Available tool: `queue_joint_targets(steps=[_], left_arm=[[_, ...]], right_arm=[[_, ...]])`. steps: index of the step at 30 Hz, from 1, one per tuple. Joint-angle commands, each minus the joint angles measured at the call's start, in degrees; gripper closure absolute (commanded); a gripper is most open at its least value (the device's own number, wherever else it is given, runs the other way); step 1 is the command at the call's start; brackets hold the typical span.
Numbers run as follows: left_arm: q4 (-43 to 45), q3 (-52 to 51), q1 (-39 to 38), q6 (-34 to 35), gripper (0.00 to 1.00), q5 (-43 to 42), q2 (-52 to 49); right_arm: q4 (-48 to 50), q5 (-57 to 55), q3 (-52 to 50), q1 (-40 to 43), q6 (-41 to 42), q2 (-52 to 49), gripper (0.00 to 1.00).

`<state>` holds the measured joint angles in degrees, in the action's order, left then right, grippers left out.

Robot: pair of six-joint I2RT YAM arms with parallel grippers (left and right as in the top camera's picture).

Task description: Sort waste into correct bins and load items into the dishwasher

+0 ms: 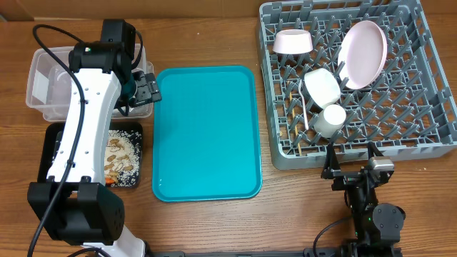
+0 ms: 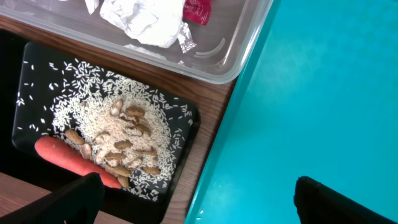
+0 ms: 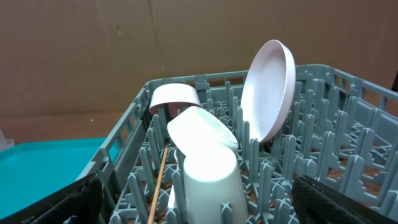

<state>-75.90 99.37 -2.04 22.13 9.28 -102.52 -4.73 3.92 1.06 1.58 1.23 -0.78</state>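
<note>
overhead view of a wooden table [image 1: 214,228]. the sorting looks finished. on the left, a clear tub [image 1: 36,100] holds the dry rubbish, a crumpled napkin [image 2: 143,22] and a red wrapper [image 2: 198,9]. just beside it, a black tray [image 1: 51,139] takes the food waste: rice [image 2: 99,118] with brown bits and a carrot [image 2: 62,155]. the teal tray [image 1: 207,132] in the middle is bare. on the right, the grey rack [image 1: 428,143] holds a plate [image 1: 363,55] propped upright between pegs, two bowls [image 1: 293,41] tipped over and a cup [image 1: 331,120] seemingly mouth down, likely so water drains. a chopstick [image 3: 158,180] is slipped among the pegs. the left fingers [image 2: 74,199] hang spread wide at the clear tub's right end, by the teal tray, holding nothing. the right fingers [image 3: 348,199] gape empty at the rack's near rim.
</note>
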Motion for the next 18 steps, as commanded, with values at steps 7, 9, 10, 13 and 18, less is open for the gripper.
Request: queue_joint_targets(steps=[7, 9, 10, 13, 18], left_arm=[[-0.1, 1.2, 0.0, 0.6, 0.00, 0.8, 1.8], [-0.1, 1.2, 0.0, 0.6, 0.00, 0.8, 1.8], [-0.1, 1.2, 0.0, 0.6, 0.00, 0.8, 1.8], [-0.2, 1.2, 0.0, 0.6, 0.00, 0.8, 1.8], [-0.1, 1.2, 0.0, 0.6, 0.00, 0.8, 1.8]], right_arm=[[0.7, 4.8, -0.6, 1.4, -7.7, 0.6, 0.00], [0.7, 4.9, -0.6, 1.4, -8.0, 0.6, 0.00], [0.7, 5.3, -0.6, 1.4, -8.7, 0.6, 0.00], [0.7, 5.8, -0.6, 1.4, -9.7, 0.6, 0.00], [0.8, 5.8, -0.6, 1.4, -6.7, 0.6, 0.00]])
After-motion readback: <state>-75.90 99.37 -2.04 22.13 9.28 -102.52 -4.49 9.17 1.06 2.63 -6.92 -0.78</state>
